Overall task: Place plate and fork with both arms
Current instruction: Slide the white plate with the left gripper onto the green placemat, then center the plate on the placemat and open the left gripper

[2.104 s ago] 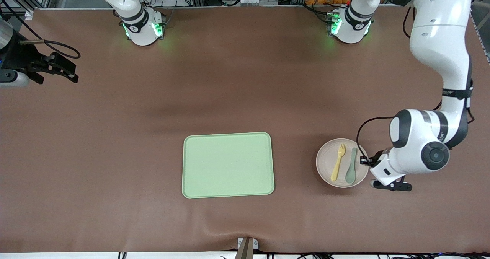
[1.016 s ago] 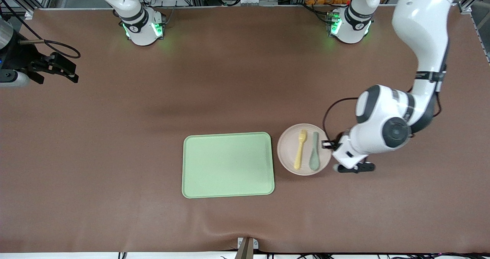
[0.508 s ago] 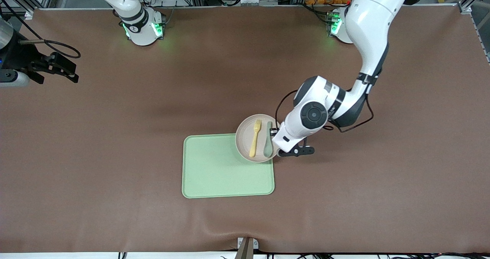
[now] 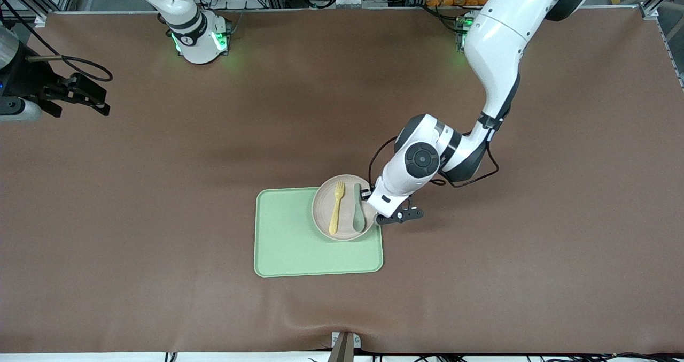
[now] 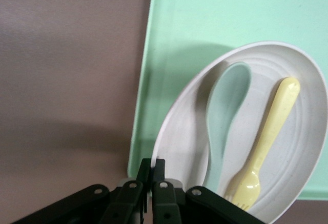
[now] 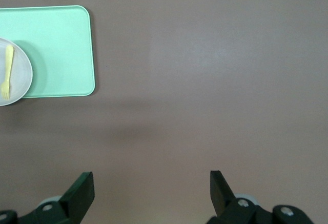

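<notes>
My left gripper [image 4: 370, 200] [image 5: 152, 165] is shut on the rim of the pale beige-pink plate [image 4: 322, 207] [image 5: 302, 157]. It holds the plate just above the tray's corner that lies farther from the front camera, toward the left arm's end. The yellow fork [image 4: 336, 208] [image 5: 266, 142] lies on the plate. My right gripper [image 4: 99, 101] [image 6: 152, 183] is open and holds nothing. It hangs high over the right arm's end of the table, where that arm waits. Its wrist view shows the plate [image 6: 19, 78] and the fork [image 6: 7, 70] from a distance.
A grey-green spoon [image 4: 358, 215] [image 5: 225, 111] lies on the plate beside the fork. The light-green tray [image 4: 288, 244] [image 5: 205, 14] [image 6: 56, 44] rests mid-table on the brown mat. A small bracket [image 4: 344, 343] sits at the table's front edge.
The left arm has carried the plate, with fork and spoon on it, from the left arm's end of the table to over the tray's corner. The right arm has not moved.
</notes>
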You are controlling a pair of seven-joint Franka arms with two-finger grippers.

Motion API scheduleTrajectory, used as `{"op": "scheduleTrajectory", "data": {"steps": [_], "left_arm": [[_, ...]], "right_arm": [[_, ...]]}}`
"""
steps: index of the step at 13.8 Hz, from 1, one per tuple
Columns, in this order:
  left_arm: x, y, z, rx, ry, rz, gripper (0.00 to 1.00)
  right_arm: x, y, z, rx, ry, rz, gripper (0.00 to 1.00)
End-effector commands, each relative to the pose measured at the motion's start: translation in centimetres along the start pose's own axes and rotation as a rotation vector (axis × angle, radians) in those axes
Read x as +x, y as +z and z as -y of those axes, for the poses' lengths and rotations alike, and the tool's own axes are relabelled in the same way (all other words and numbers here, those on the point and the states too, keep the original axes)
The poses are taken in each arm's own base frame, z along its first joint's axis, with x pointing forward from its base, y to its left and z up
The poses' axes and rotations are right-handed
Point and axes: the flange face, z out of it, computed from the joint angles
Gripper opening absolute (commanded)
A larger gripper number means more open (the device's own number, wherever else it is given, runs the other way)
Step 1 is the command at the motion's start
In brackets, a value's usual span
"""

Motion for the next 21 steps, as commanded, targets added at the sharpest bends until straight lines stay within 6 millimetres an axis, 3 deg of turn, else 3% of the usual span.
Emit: {"op": "scheduleTrajectory", "data": {"steps": [1,6,9,20,21], "left_arm": [[-0.2,0.8,-1.6,-0.04,-0.033,-0.028,0.0],[0.7,2.1,-1.6,-0.071,-0.042,-0.055,0.0],[0.7,4.1,-2.3,-0.106,-0.052,-0.082,0.0],[0.0,4.5,-3.1,-0.126,-0.078,-0.093,0.01],[0.1,4.5,-3.1,-0.13,-0.085,-0.094,0.31]], "right_arm": [[0.0,-0.4,0.1,0.012,-0.01,0.003,1.0],[0.0,-0.4,0.1,0.012,-0.008,0.003,1.0],[0.0,-0.4,0.1,0.012,-0.01,0.003,1.0],[0.0,-0.4,0.4,0.012,-0.015,0.003,1.0],[0.0,-0.4,0.5,0.012,-0.018,0.003,1.0]]}}
